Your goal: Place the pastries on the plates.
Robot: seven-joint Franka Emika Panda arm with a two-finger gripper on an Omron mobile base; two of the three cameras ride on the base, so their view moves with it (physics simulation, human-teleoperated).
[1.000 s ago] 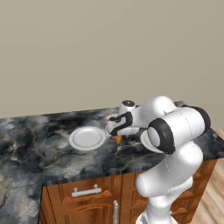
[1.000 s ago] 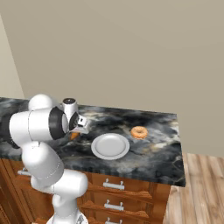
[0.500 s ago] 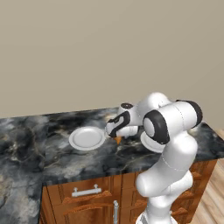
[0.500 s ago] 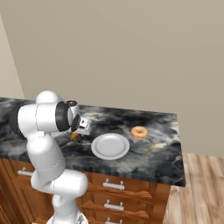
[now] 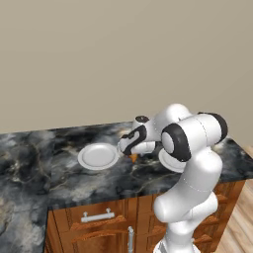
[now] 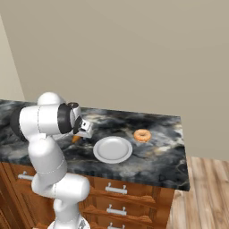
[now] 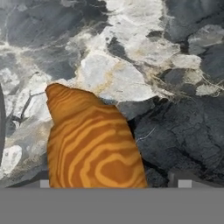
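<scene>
A rendered home kitchen: a dark grey marble surface (image 5: 44, 163) tops brown wooden drawers with metal handles (image 6: 116, 189), a plain beige wall (image 5: 99, 54) at twelve o'clock, wood-plank floor (image 6: 205, 192) at four o'clock.

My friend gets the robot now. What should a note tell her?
Tool: down over the croissant, fingers either side of it; no firm grip visible yet.
Croissant: on the counter, between the two plates.
Doughnut: on the counter beside the right plate.
Left plate: nothing on it.
Done: no pastry plated.
Left: croissant onto one plate, doughnut onto the other.
</scene>
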